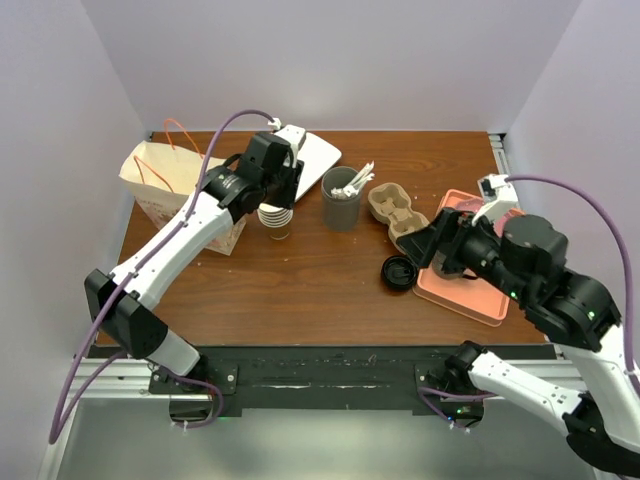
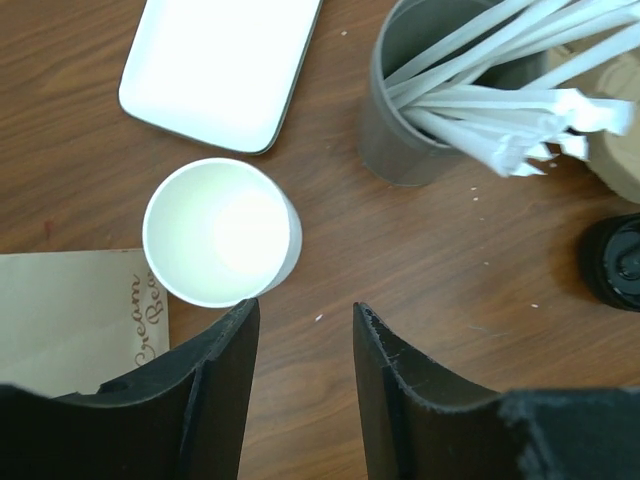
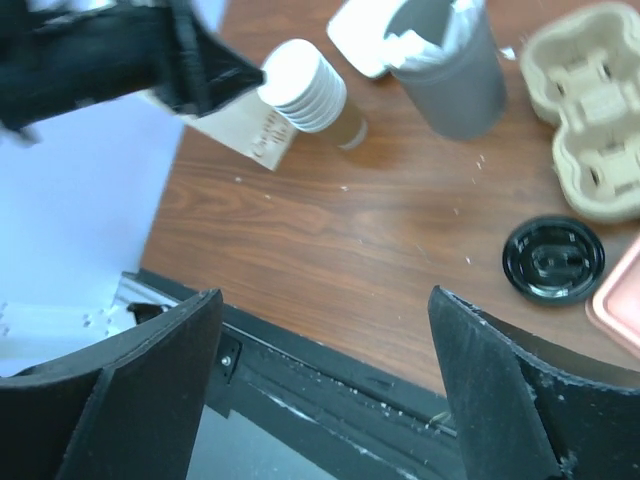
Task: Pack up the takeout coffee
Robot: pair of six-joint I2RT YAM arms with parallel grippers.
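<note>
Kraft-tan paper printed with looping script makes up the bag (image 1: 160,180) at far left. My left arm crosses its near side, and my left wrist view cuts it off at one corner. Just right of it stands the stack of lidless cream cups (image 1: 276,222), its rolled rims ribbed like a spring. From above, only the top cup's round mouth shows. My left end effector (image 2: 302,310) hangs close over that mouth, fingers partly closed with nothing between them.

Behind the stack lies a glossy white tray (image 1: 318,155) with rounded corners. Next come a matte dark grey cup (image 1: 340,208) bristling with wrapped white utensils, and a rough pulp carrier (image 1: 395,215).

The black lid (image 1: 399,271) of the takeout coffee lies flat on the wooden tabletop (image 1: 300,290), apart from any cup, between the carrier and the pink tray (image 1: 470,300). Its axis points straight up; which face is uppermost I cannot tell. My right arm hides much of the pink tray, so whatever sits there is unclear. My right end effector (image 3: 325,295) is spread wide, holding nothing.
</note>
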